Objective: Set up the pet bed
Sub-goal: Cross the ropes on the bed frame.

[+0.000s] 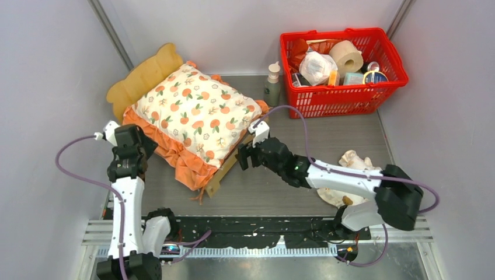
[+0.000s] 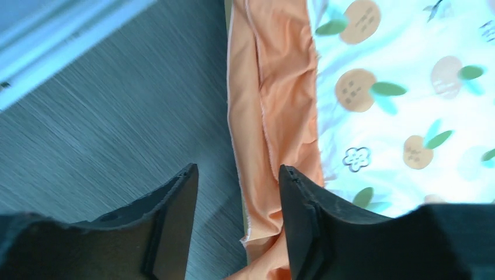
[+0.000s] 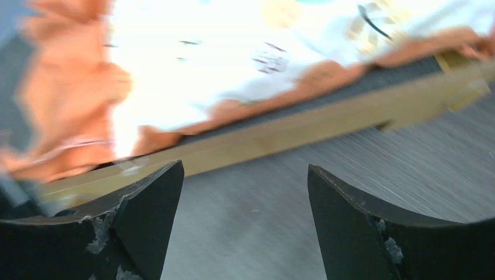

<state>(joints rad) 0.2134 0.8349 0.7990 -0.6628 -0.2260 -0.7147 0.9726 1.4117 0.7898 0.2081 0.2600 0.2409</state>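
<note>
From the top view, the pet bed (image 1: 146,73) sits at an angle on the left half of the table (image 1: 350,131), its wavy headboard toward the back wall. A cushion (image 1: 195,114) lies on it and covers nearly all of its base. The left tool (image 1: 139,149) is at the bed's left side and the right tool (image 1: 245,156) is at the middle of its near right edge. A small pillow (image 1: 356,160) lies well apart, by the right arm.

In the left wrist view, the 2 fingers stand apart and clamp nothing. The cushion's orange ruffle (image 2: 274,87) runs up between them.

The right wrist view is blurred. There too the 2 fingers stand wide apart and empty, just short of the bed's wooden side rail (image 3: 327,119).

We judge the frame to be stiff, light and smooth, so it should slide easily on the table. A rail or a corner looks like the best place to grip it. The cushion is soft and would sag or slip if pinched, so we would not move the bed by it.
</note>
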